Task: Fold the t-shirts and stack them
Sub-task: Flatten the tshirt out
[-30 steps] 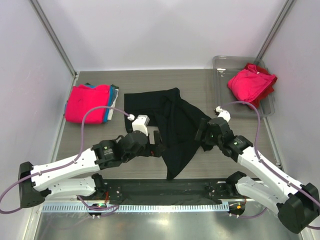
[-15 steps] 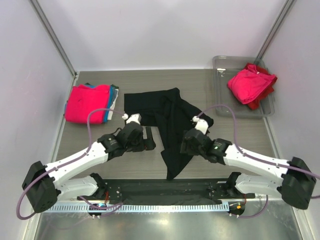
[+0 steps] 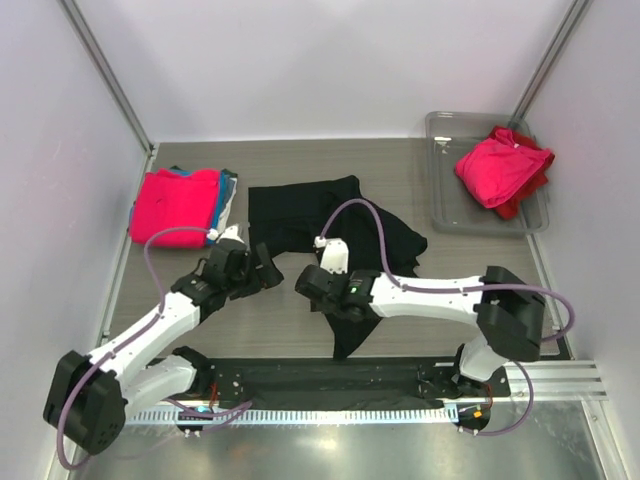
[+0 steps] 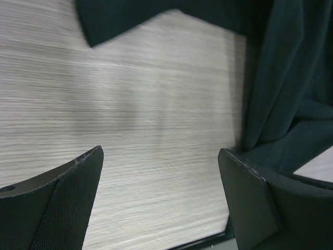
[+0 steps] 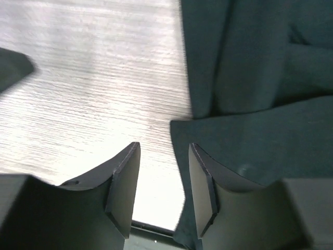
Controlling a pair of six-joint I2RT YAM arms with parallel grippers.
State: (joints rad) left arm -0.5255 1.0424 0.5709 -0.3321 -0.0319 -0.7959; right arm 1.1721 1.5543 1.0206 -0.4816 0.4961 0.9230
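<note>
The black t-shirt [image 3: 350,225] lies unfolded and rumpled in the middle of the table [image 3: 390,160]; one broad part spreads toward the far left, another bunches to the right, and a narrow tail runs down to the near edge; so its long axis goes roughly far to near, leaning a little; I cannot make out which end has the collar.

The right gripper [image 5: 164,146] sits low at the shirt's left edge, about halfway along the tail; its jaws stand a narrow gap apart, not pressed together, one finger over cloth and the other over bare wood; nothing looks pinched yet; the placement suggests it means to catch that edge and pull the shirt flat.

The left gripper [image 4: 160,156] hovers just left of the shirt, spread wide and holding nothing; probably waiting to take another edge.

Well left of the black shirt rests a folded pink shirt [image 3: 175,205] on top of a teal one [image 3: 228,190], likely the finished stack; far to its right a clear tray [image 3: 437,185] holds a loose pink shirt [image 3: 500,165] over a red one [image 3: 515,208], apparently waiting to be folded.
</note>
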